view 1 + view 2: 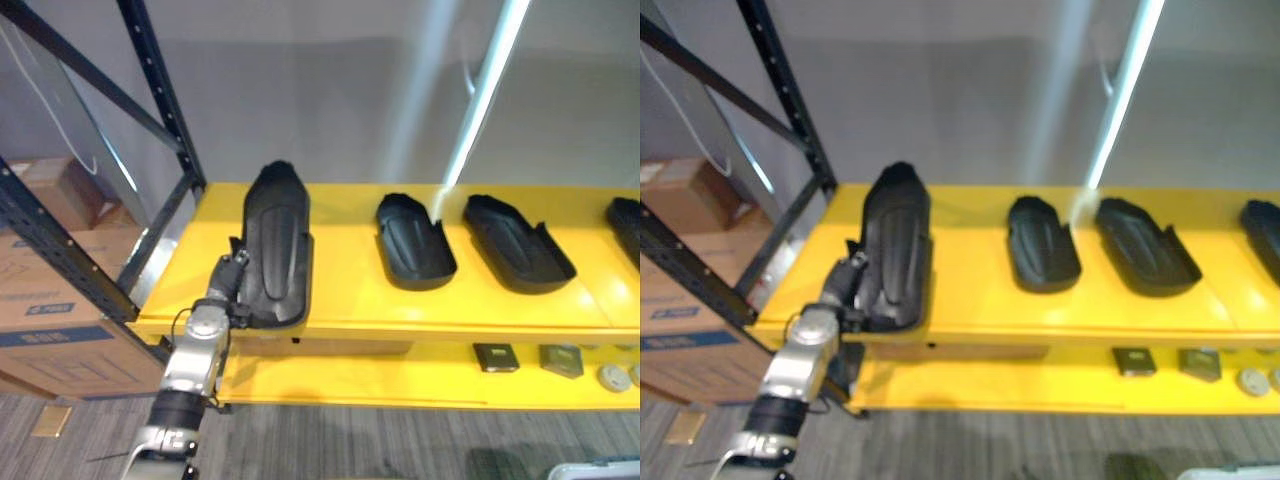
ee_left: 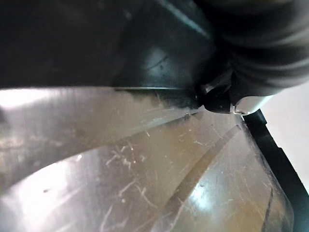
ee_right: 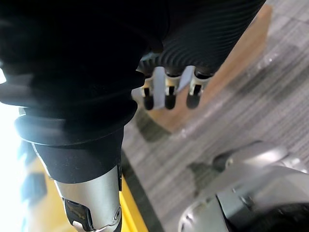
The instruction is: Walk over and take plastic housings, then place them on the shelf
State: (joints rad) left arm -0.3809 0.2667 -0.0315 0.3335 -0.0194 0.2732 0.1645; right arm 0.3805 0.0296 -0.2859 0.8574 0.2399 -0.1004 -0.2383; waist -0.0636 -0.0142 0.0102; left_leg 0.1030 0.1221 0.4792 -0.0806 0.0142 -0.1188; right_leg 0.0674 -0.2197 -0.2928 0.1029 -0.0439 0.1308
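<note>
Long black plastic housing lies on the yellow metal shelf, near end at the front lip. Left hand is at that end, fingers hidden, can't tell grip. Slide it deeper, parallel to the neighbouring black housing, before letting go. Right hand hangs loose, empty.

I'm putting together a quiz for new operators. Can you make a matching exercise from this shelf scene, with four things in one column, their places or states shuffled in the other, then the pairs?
Things
1. leftmost housing
2. middle housing
3. cardboard box
4. square part

Places or states
A. on the lower yellow level
B. lying hollow side up on the yellow shelf
C. left of the shelf, by the black rack frame
D. hollow side up, left robot hand at its near end

Pairs: 1-D, 2-B, 3-C, 4-A
</note>
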